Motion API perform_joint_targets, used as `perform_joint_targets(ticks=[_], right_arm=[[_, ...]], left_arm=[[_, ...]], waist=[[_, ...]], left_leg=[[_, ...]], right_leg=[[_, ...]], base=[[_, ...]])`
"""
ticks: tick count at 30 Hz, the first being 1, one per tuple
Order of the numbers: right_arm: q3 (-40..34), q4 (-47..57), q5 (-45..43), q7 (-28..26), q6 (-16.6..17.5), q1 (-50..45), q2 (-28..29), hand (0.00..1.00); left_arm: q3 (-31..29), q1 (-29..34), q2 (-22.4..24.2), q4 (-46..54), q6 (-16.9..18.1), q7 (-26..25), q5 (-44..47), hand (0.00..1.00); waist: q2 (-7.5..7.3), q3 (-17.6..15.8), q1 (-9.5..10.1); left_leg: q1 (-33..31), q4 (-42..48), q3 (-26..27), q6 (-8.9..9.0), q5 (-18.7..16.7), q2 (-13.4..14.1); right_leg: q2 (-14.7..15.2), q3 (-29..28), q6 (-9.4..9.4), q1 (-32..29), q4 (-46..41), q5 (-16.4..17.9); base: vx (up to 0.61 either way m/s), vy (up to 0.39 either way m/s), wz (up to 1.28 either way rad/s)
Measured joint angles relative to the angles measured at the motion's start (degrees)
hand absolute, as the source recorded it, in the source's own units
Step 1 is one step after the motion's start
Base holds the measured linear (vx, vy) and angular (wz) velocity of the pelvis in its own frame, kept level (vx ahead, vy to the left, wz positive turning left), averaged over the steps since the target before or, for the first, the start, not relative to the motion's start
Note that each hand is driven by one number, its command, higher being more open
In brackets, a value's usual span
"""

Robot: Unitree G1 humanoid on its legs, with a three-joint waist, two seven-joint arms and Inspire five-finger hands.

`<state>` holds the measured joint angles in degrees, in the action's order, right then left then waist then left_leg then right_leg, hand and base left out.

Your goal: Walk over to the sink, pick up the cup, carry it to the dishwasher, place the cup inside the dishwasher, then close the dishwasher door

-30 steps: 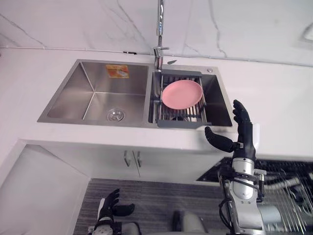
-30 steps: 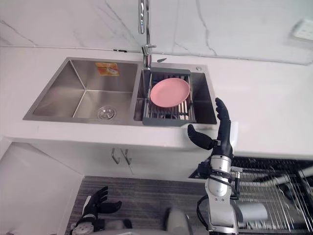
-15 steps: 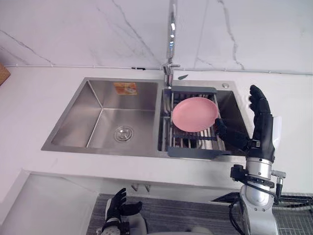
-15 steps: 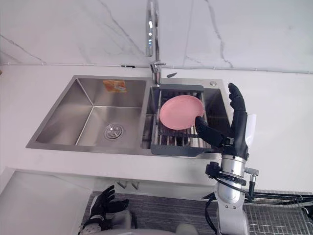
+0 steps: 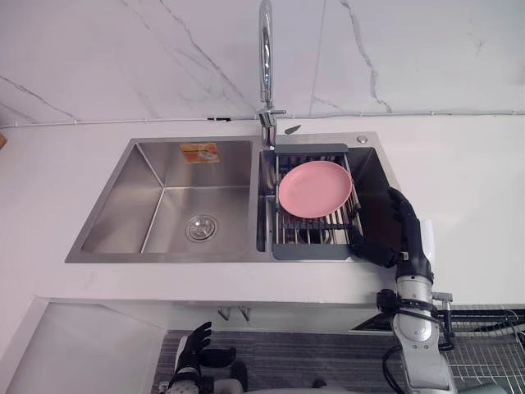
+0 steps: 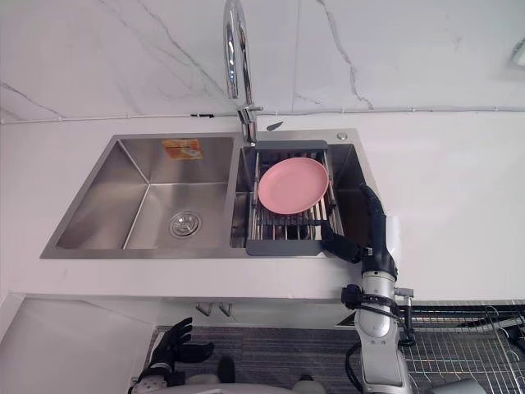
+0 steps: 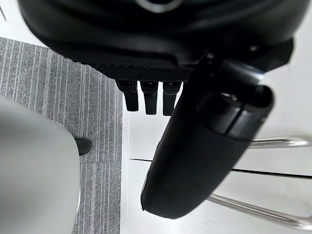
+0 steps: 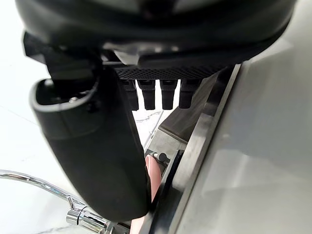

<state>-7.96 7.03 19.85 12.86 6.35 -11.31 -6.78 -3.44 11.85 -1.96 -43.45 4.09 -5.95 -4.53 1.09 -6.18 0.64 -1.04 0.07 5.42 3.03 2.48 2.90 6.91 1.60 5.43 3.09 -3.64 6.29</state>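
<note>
White counter and marble-veined wall surround a steel double sink.

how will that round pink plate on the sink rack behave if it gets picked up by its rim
The round pink plate looks rigid and thin, probably light. Its smooth surface may be slippery in the open right robot hand. Lying across the grey wire rack, it will likely slide over the bars rather than roll.
</note>
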Motion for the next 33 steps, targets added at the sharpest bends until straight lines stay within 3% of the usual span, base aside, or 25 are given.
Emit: perform_joint_targets(ticks=[7, 11, 24, 33], right_arm=[[-0.01, -0.11, 0.00, 0.07, -0.01, 0.00, 0.08, 0.90], [-0.55, -1.86, 0.00, 1.02, -0.07, 0.04, 0.69, 0.90], [-3.07, -3.30, 4.26, 2.22, -3.73, 2.88, 1.79, 0.90], [-3.03, -2.95, 9.83, 2.04, -4.15, 3.93, -8.19, 0.90]], left_arm=[[-0.06, 0.00, 0.00, -0.10, -0.01, -0.06, 0.00, 0.90], [-0.19, -0.11, -0.09, -0.72, -0.21, -0.13, 0.04, 0.90], [0.53, -2.23, -0.66, -3.89, -1.76, -0.28, 0.05, 0.90], [0.82, -2.25, -0.94, -4.58, -1.37, -0.23, 0.04, 0.90]], waist=[[-0.09, 0.03, 0.00], [-0.87, 0.64, 0.02], [-1.51, 1.27, 0.30], [-1.53, 1.20, -0.04]], left_leg=[[0.37, -0.91, -0.03, -0.02, 0.30, -0.05], [2.11, -4.21, -0.34, -0.06, 1.95, -0.26], [2.72, -5.00, -0.90, -0.42, 2.45, -0.93], [2.10, -5.01, -1.13, -0.42, 2.45, -0.94]], right_leg=[[0.02, 0.33, 0.01, 0.01, 0.07, 0.00], [0.05, 0.96, 0.10, 0.77, 0.63, -0.06], [0.65, 1.56, 0.58, 1.34, 0.75, -0.32], [0.63, 1.72, 0.60, 0.88, 0.78, -0.31]], base=[[0.00, 0.000, 0.00], [0.01, -0.001, 0.06], [-0.01, 0.008, 0.03], [0.00, 0.000, 0.00]])
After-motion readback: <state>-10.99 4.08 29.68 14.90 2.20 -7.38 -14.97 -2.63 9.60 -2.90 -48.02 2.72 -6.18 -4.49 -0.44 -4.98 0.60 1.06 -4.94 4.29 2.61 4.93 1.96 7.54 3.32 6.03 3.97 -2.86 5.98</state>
